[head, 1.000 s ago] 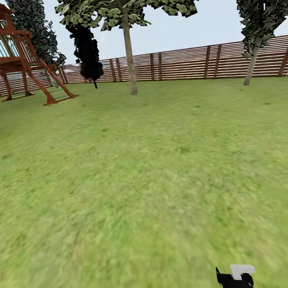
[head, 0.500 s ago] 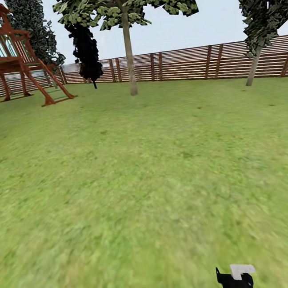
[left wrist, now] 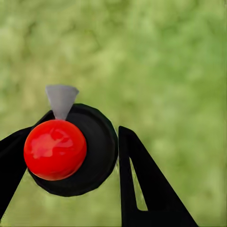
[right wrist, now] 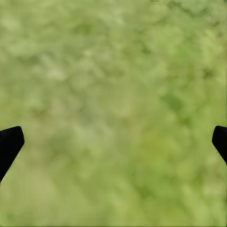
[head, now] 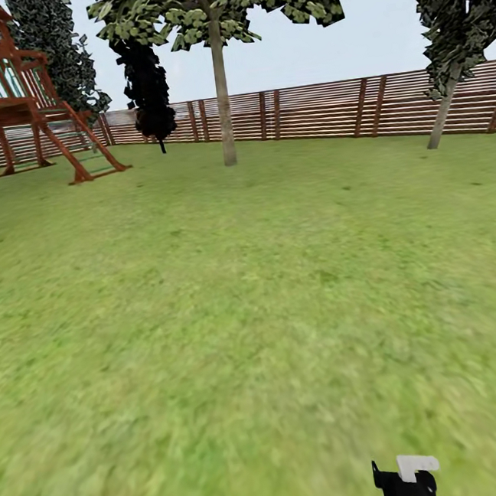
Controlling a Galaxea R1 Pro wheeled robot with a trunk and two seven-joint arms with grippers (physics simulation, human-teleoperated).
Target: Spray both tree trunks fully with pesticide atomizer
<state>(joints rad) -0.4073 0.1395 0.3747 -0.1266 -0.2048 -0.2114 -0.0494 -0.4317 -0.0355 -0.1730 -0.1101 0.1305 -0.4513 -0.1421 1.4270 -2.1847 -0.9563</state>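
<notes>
Seen from above in the left wrist view, the pesticide atomizer (left wrist: 66,151) is a round black body with a shiny red top and a grey nozzle. My left gripper (left wrist: 71,142) is shut on it, a black finger pressed to each side, over grass. My right gripper (right wrist: 113,142) is open and holds nothing, with lawn between its tips. Far ahead in the head view stands one tree (head: 214,21) with light green leaves. Its straight pale tree trunk (head: 223,104) rises from the garden lawn (head: 253,293) in front of the fence.
A brown slat fence (head: 325,112) closes the far side. A red-brown wooden play tower with a ladder (head: 24,112) stands at the back left. A black cone-shaped tree (head: 149,90) is beside it, and a thin leaning tree (head: 442,114) is at the right. Open grass lies between me and the trunk.
The head view has crept forward and shifted slightly, so the play tower sits a little further left in the picture. Both arms hold the same pose.
</notes>
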